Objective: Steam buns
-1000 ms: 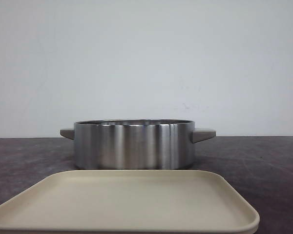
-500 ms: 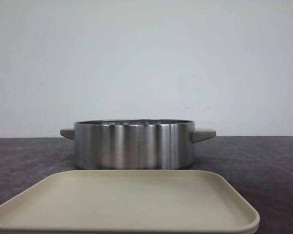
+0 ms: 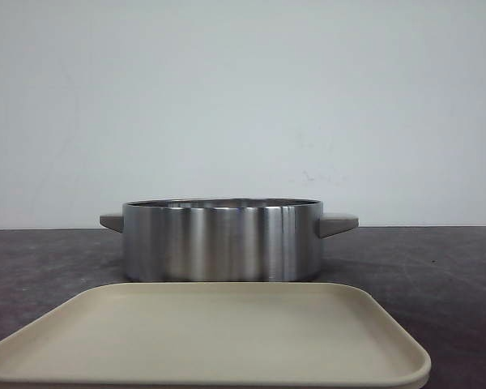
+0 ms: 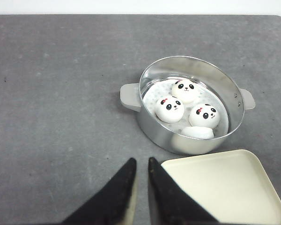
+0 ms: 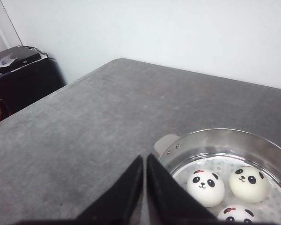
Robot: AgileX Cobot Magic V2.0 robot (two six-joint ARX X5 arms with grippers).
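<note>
Sitting inside the steel steamer pot (image 4: 189,136) are the buns (image 4: 169,109), so that's where they can be found: three panda faces are seen on the perforated white tray, plus a fourth white lump pressed against the pot wall nearest the left wrist camera, face not shown. A cream plate (image 3: 211,336) is parked just in front of the pot on the dark grey table (image 4: 61,93), nothing on it. The left gripper (image 4: 141,164) is held above the table beside the plate, fingers nearly together with only a thin gap, nothing clamped. The right gripper (image 5: 144,161) is closed up too, tips touching, held empty by the pot's grey handle (image 5: 165,143).
</note>
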